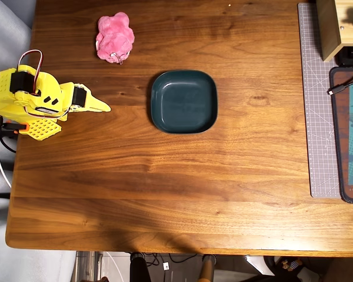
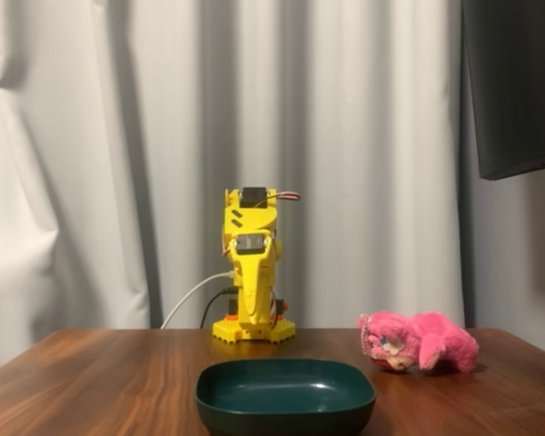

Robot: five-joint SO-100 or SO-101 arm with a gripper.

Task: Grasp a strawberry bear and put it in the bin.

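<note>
Folded low at the table's left edge in the overhead view, yellow gripper (image 1: pixel 99 106) pointing toward 3 o'clock, fingers drawn together to a narrow beak and holding nothing. Lying toward 12 o'clock from that tip, well apart from it: the strawberry bear (image 1: pixel 114 37), a pink lump near the far edge of the table (image 1: pixel 135 194), long axis running roughly 12 to 6 in this view, small loop at its 6 o'clock end. From the fixed view, seen lying on its side (image 2: pixel 418 341), face toward the camera, to the right of the arm's base. Straight ahead at 3 o'clock from the tip: the bin (image 1: pixel 183 101), empty, near but not touching anything, and at about 4 o'clock from the bear. Bare wood between tip and bear, nothing blocking. Probably needed first: opening the fingers, then a swing toward 12 o'clock. Well off at the table's right edge, a grey cutting mat (image 1: pixel 317 106) and a wooden box (image 1: pixel 329 29), clear of any likely path.
</note>
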